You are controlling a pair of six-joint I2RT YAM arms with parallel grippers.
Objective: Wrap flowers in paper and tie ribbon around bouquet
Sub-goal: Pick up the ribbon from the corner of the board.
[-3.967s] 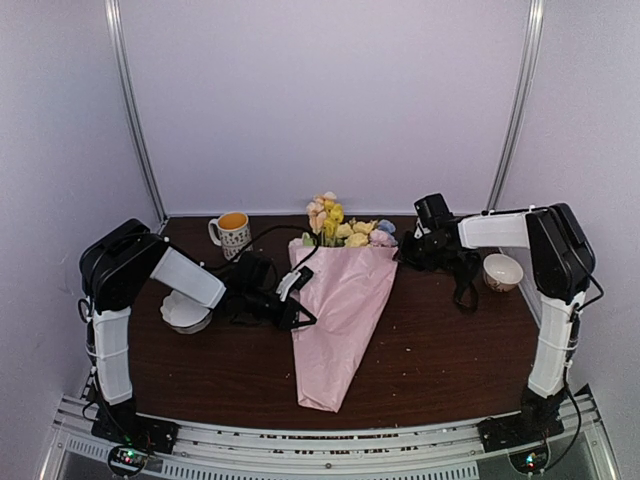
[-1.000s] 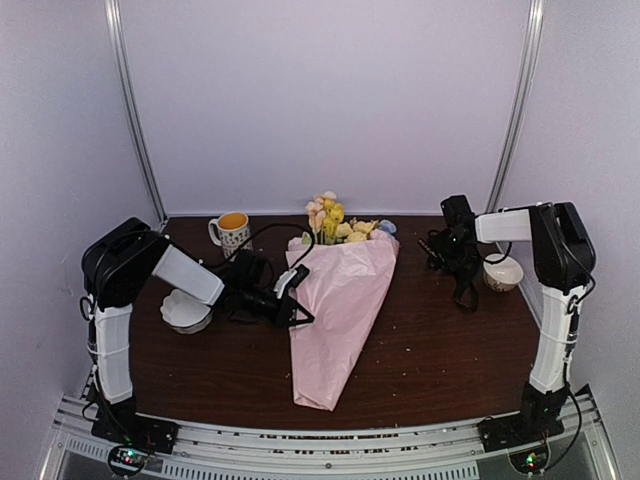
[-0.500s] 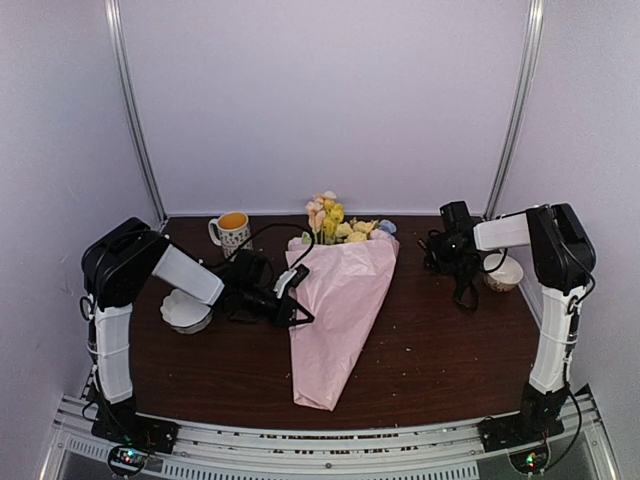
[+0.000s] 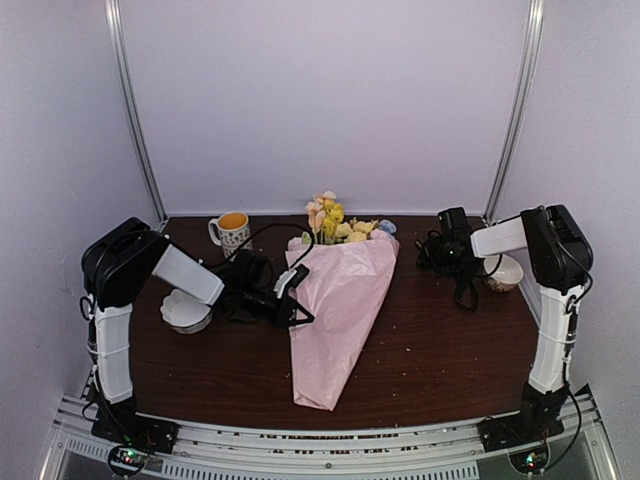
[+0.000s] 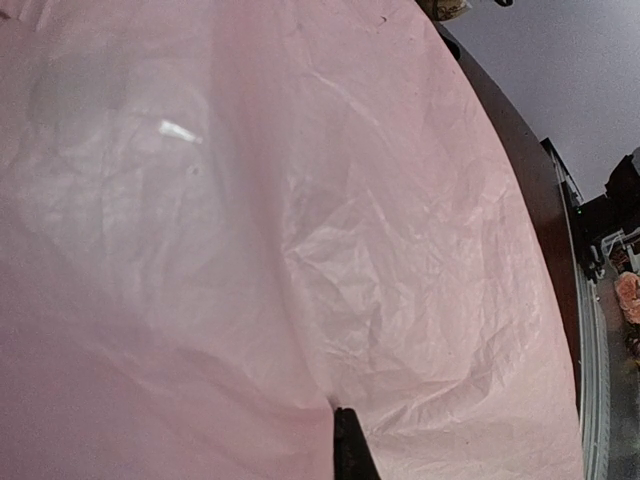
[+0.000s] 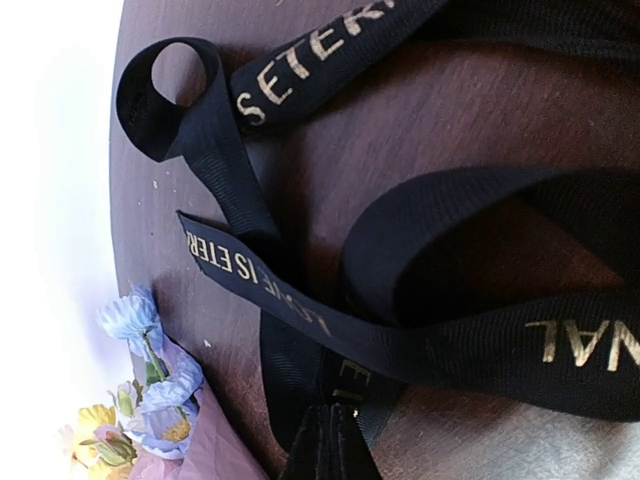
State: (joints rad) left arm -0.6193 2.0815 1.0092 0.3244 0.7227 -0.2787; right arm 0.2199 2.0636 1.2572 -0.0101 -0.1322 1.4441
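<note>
Overhead view of a dark wooden desk (image 4: pixel 430 350) with two robot arms. The bouquet lies in the middle. Its flowers (image 4: pixel 335 222), yellow, peach and pale blue, point to 12 o'clock, and the pink paper (image 4: pixel 340 300) tapers as a cone toward 6 o'clock.

The left fingers (image 4: pixel 296 300) meet the cone's edge at its 9 o'clock side. In the left wrist view they are pressed together and seem to pinch a crease of the crinkled sheet.

The ribbon (image 6: pixel 440 350), black with gold lettering, lies in loose loops at about 2 o'clock on the desk, apart from the bouquet. The right fingers (image 6: pixel 325 440) are closed tight on one strand where several strands overlap. A mug (image 4: pixel 232 232) stands at 11 o'clock, a white bowl (image 4: pixel 185 312) at 9 o'clock, and another bowl (image 4: pixel 505 272) at 3 o'clock.

The wrapping looks done and no ribbon is around the cone yet, so the step in hand is probably fetching it. To do this well, the right arm should lift slowly so the loops shake out without knotting. It should check that only one strand is held, then carry the ribbon toward the cone's narrow waist. The left arm should keep its hold, since the paper could spring open.
</note>
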